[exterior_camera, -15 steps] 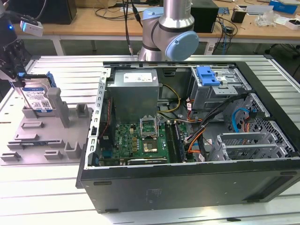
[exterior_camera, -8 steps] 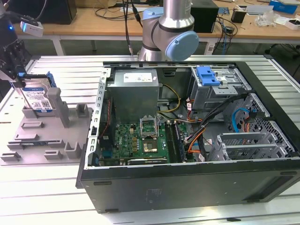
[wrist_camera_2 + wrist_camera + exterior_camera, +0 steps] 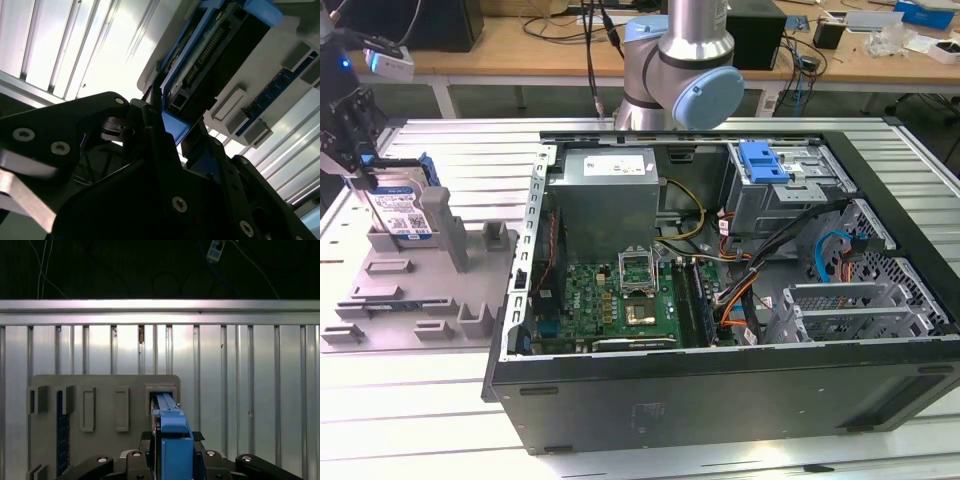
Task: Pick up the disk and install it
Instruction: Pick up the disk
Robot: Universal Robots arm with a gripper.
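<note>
The disk [image 3: 402, 211] stands on edge in a slot of the grey holder tray [image 3: 420, 295] at the exterior view's left; its white-and-blue label and blue side rails show. My gripper [image 3: 364, 178] comes down on its upper end. In both wrist views the black fingers sit against either side of the disk's blue rail [image 3: 172, 427], so the gripper [image 3: 173, 441] looks shut on it. The second wrist view has the disk's connector edge [image 3: 215, 55] running away from the gripper [image 3: 176, 126].
An open computer case [image 3: 910, 350] lies in the middle of the slatted metal table [image 3: 470, 150], with a drive cage and blue latch [image 3: 765, 163] at its far side. The arm's base [image 3: 675, 60] stands behind the case. The holder tray [image 3: 100, 385] has other empty slots.
</note>
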